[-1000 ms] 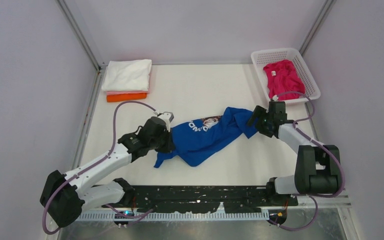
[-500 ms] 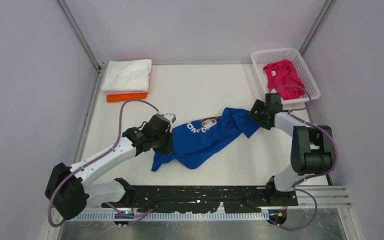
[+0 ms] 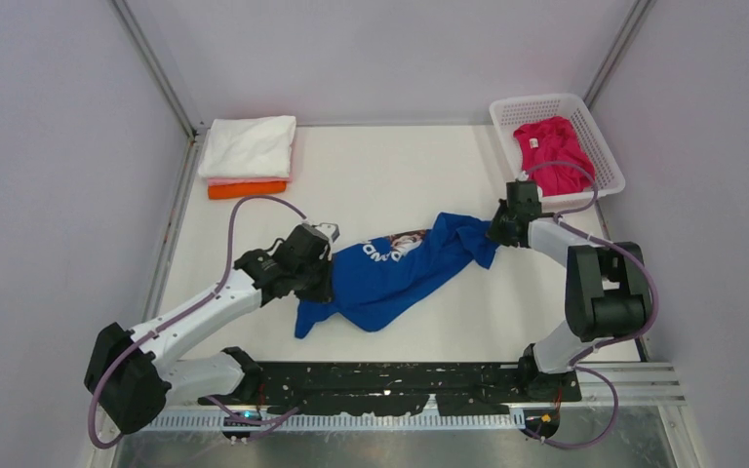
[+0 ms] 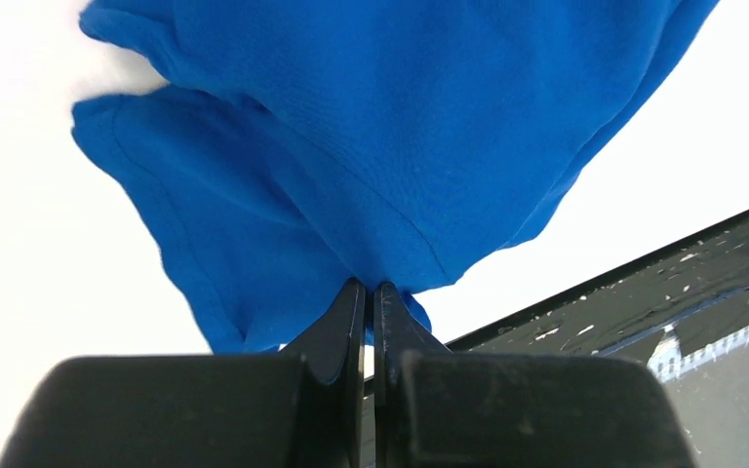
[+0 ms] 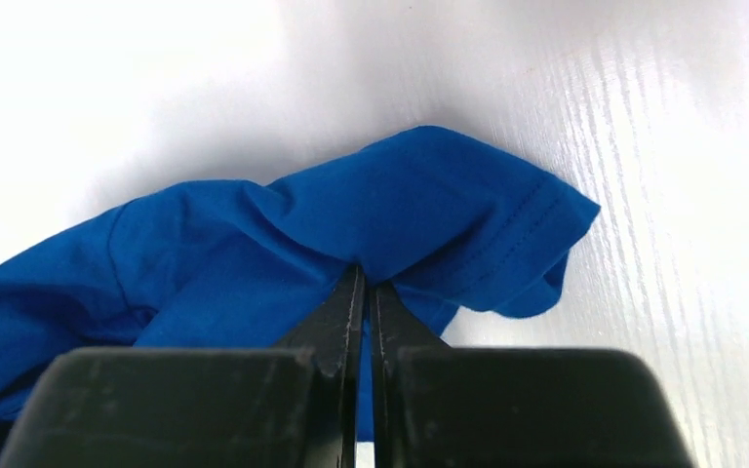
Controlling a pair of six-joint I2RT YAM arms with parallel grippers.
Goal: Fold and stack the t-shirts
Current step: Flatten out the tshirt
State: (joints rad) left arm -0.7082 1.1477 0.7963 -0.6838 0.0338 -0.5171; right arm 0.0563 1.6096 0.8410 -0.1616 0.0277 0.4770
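Left hand (image 4: 371, 286), right hand (image 5: 368, 283) (both closed)

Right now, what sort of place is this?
Likely a lab robot cell: plain grey panel walls on metal posts, with a left arm and a right arm bolted at a white table's near edge.

The flat white table top (image 3: 380, 175) fills the middle and shines a little in the light. Plain pale purple-grey walls (image 3: 380, 49) stand at 9, 12 and 3 o'clock. Thin silver metal posts (image 3: 156, 68) rise at 11 and 1 o'clock. A long black bar (image 3: 410, 388) lies at 6 o'clock, with a shiny grey metal sheet (image 3: 400, 450) below it.
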